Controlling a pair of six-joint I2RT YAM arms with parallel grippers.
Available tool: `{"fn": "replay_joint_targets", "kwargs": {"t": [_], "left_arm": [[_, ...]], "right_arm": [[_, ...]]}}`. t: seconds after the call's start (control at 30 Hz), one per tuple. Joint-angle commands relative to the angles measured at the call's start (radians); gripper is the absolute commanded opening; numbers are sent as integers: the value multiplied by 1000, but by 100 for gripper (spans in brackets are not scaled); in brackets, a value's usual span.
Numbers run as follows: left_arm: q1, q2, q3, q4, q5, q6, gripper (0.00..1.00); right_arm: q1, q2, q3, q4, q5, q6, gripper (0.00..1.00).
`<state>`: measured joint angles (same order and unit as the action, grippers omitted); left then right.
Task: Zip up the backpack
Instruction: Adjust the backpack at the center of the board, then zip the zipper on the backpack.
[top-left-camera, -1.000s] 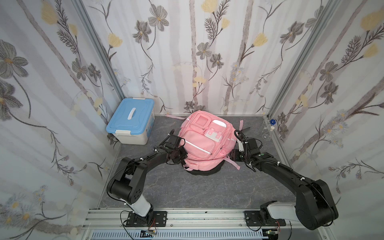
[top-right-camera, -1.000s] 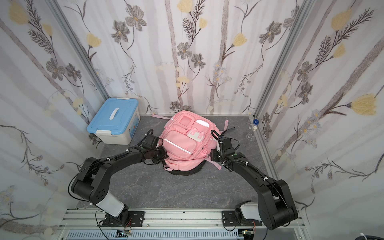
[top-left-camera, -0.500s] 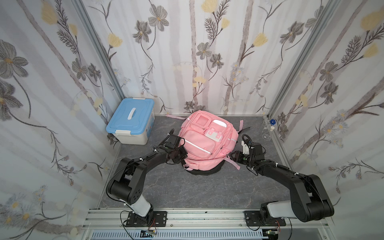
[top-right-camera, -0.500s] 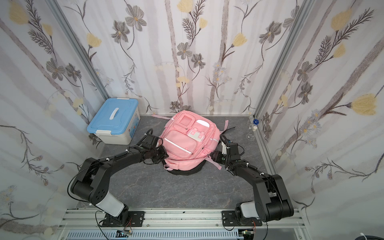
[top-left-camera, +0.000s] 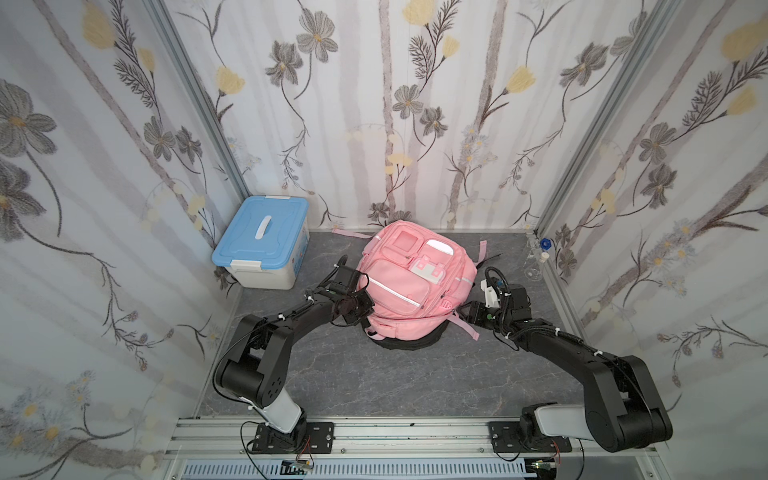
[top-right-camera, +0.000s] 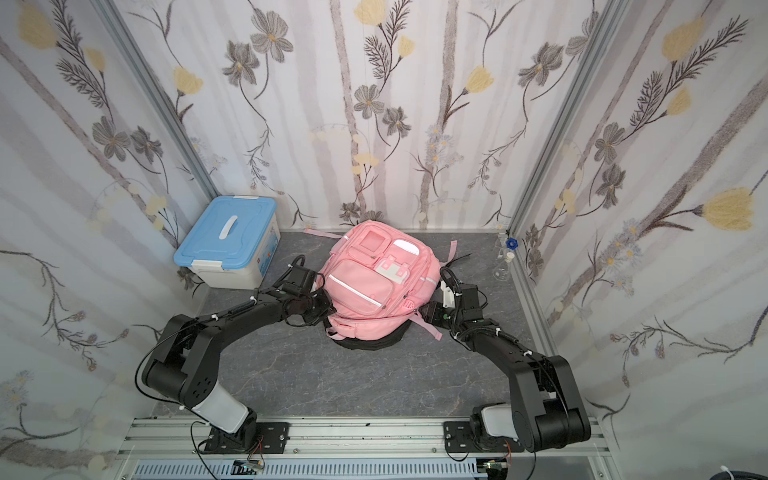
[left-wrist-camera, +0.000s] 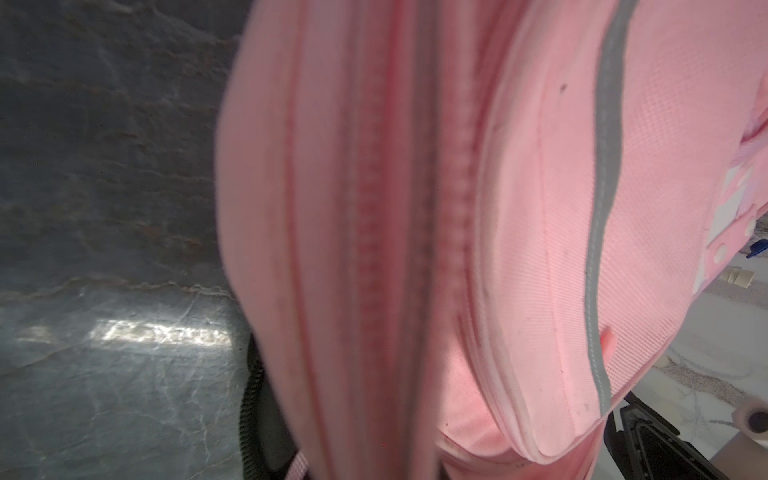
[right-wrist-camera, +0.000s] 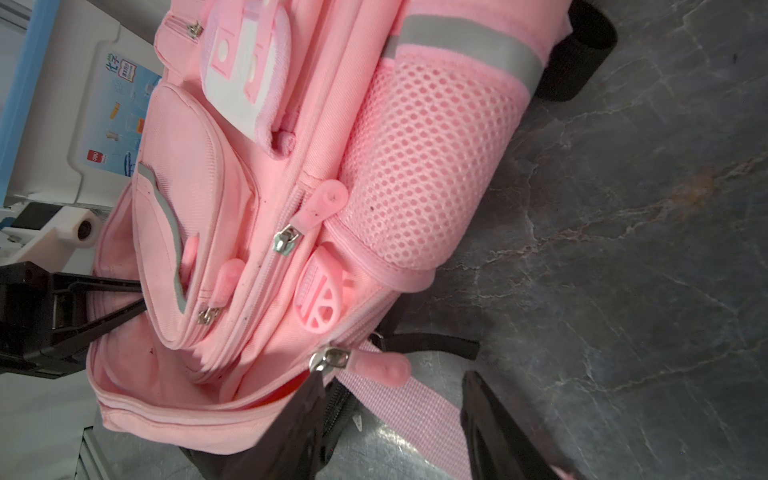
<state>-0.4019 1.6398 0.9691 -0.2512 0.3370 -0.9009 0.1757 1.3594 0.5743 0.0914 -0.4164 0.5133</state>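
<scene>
The pink backpack (top-left-camera: 411, 282) (top-right-camera: 374, 282) lies on the grey mat with its main compartment (right-wrist-camera: 166, 374) gaping. My left gripper (top-left-camera: 365, 309) (top-right-camera: 326, 309) is shut on the fabric rim at the bag's left side; its fingers (right-wrist-camera: 104, 307) show pinching that rim in the right wrist view. The left wrist view shows mostly pink fabric and zipper teeth (left-wrist-camera: 457, 187). My right gripper (top-left-camera: 467, 318) (right-wrist-camera: 392, 380) is open at the bag's near right corner, straddling a pink strap (right-wrist-camera: 419, 415). The silver zipper slider (right-wrist-camera: 330, 359) and its pink pull tab (right-wrist-camera: 384, 370) lie just off its fingertips.
A white box with a blue lid (top-left-camera: 262, 245) stands at the back left. Small glass flasks (top-left-camera: 536, 262) sit in the back right corner. Flowered walls close in three sides. Two other zipper pulls (right-wrist-camera: 320, 208) (right-wrist-camera: 224, 282) hang on the bag's front pockets.
My right gripper has dropped lower and slid toward the bag's near right corner, its jaws narrowing a little. The left gripper keeps its hold in place.
</scene>
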Motion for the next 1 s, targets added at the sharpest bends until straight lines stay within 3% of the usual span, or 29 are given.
{"fn": "replay_joint_targets", "kwargs": {"t": [0.0,0.2,0.47,0.67,0.97], "left_arm": [[10,25,29,-34,2,45,0],[18,117,122,-103,10,113,0],[57,194,244,-241,-66,217,0],[95,211,308,-317,-154,270,0],[131,222,341,-352,-159,300,0]], "right_arm": [[2,29,-10,63,-9,-27,53],[27,55,14,72,-20,-52,51],[89,15,38,-18,33,-107,51],[128,-23,41,-76,123,-146,51],[233,60,111,-101,151,-194,49]]}}
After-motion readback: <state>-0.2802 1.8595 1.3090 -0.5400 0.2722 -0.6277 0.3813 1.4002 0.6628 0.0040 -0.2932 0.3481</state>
